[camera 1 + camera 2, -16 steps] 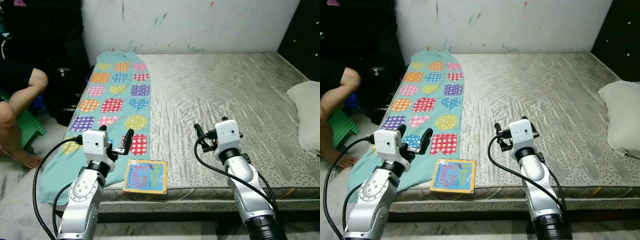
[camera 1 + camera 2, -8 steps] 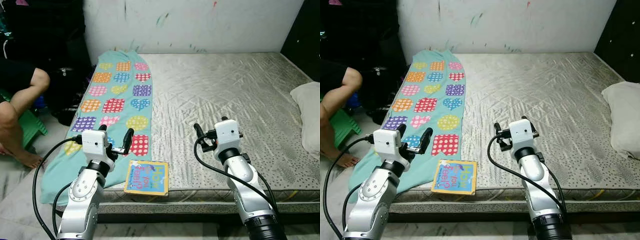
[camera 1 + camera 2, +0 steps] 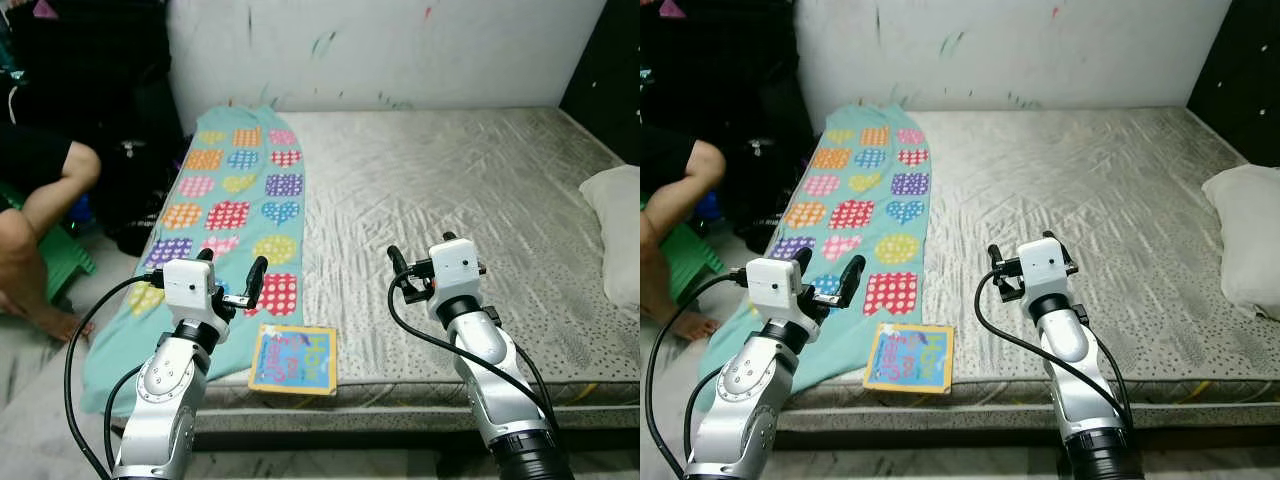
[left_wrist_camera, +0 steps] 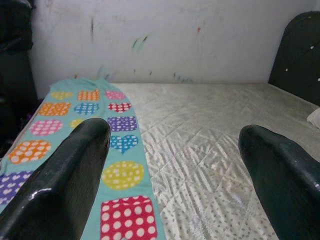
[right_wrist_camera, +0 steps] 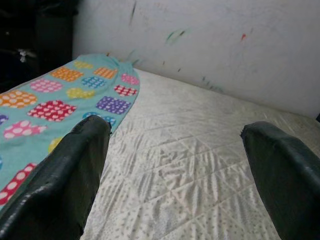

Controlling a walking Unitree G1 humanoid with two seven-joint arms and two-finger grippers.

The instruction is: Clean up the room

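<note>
A colourful children's book (image 3: 292, 358) lies flat at the near edge of a bare grey mattress (image 3: 450, 180). A teal blanket (image 3: 235, 190) with bright dotted patches runs along the mattress's left side and hangs over its near corner. My left gripper (image 3: 232, 273) is open and holds nothing, hovering over the blanket's near end, just left of and behind the book. My right gripper (image 3: 420, 260) is open and holds nothing, above the mattress near its front edge, to the right of the book. In the left wrist view the blanket (image 4: 107, 150) lies ahead between the open fingers (image 4: 60, 180).
A white pillow (image 3: 615, 230) rests at the mattress's right edge. A person's bent leg (image 3: 30, 240) and a green stool (image 3: 55, 255) are on the floor to the left, beside dark bags (image 3: 130, 170). A paint-marked white wall (image 3: 380, 50) stands behind the bed.
The whole picture has shifted a little, so the camera moved. Both grippers keep the same open pose, and the book and blanket lie as before.
</note>
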